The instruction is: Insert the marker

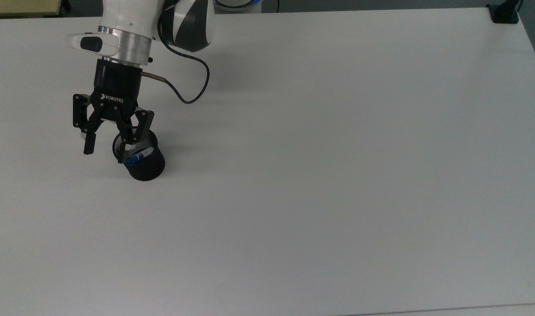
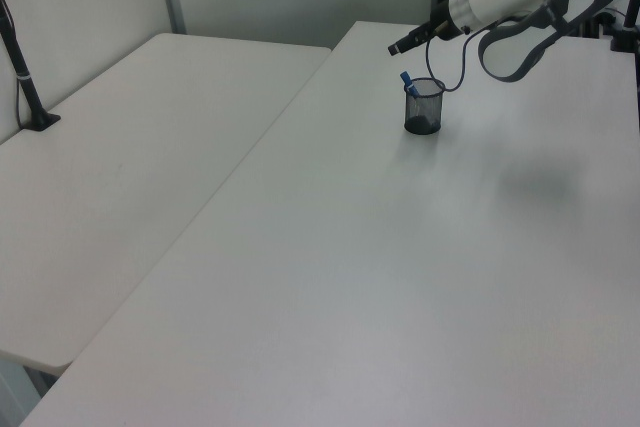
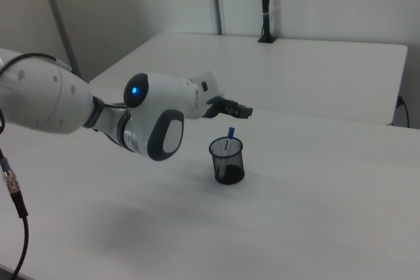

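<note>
Two fingers of your gripper point(image 1: 105, 152) stand spread apart, holding nothing; just below them, the marker point(image 1: 139, 156) leans inside the cup point(image 1: 145, 169), blue cap poking over the rim.

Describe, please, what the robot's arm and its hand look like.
The arm is glossy white with dark grey joint sections and a silver ring at the wrist. A blue light glows on a joint in the right view. The hand is black, marked ROBOTIQ in white, with two jointed fingers. A dark cable loops beside it.
</note>
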You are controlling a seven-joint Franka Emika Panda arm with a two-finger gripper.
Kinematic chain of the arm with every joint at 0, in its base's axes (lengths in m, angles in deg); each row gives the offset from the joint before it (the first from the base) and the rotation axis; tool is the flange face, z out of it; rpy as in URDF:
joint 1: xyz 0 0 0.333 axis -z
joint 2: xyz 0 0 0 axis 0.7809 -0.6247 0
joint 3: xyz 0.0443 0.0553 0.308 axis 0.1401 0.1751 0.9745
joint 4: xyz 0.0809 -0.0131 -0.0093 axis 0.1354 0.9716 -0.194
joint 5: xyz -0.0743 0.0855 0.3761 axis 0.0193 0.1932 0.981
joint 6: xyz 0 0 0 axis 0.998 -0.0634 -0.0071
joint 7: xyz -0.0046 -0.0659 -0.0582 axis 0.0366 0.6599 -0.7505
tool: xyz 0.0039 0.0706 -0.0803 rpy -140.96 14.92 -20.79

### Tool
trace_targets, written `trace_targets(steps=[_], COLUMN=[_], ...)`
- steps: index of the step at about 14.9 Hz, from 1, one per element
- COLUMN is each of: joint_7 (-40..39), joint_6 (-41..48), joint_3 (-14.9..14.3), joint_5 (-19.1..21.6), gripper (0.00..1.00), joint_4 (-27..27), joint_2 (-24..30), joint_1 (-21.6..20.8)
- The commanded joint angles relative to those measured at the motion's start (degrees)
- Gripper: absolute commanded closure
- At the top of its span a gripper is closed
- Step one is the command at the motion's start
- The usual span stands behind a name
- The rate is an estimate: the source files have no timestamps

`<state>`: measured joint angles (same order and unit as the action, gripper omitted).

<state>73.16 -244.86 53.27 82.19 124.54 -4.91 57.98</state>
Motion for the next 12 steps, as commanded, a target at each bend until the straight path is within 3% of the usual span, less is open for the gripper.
trace_targets(steps=[1,9,12], joint_7=[1.3,1.3,0.9], joint_6=[15.1,63.8,80.8], joint_3=[0.0,0.5,-0.1], joint_5=[0.0,0.2,0.2], gripper=[0.19,0.15,0.00], joint_4=[0.0,-10.8,-14.3], joint_2=[8.4,20.6,23.4], joint_1=[-0.7,-3.8,-6.5])
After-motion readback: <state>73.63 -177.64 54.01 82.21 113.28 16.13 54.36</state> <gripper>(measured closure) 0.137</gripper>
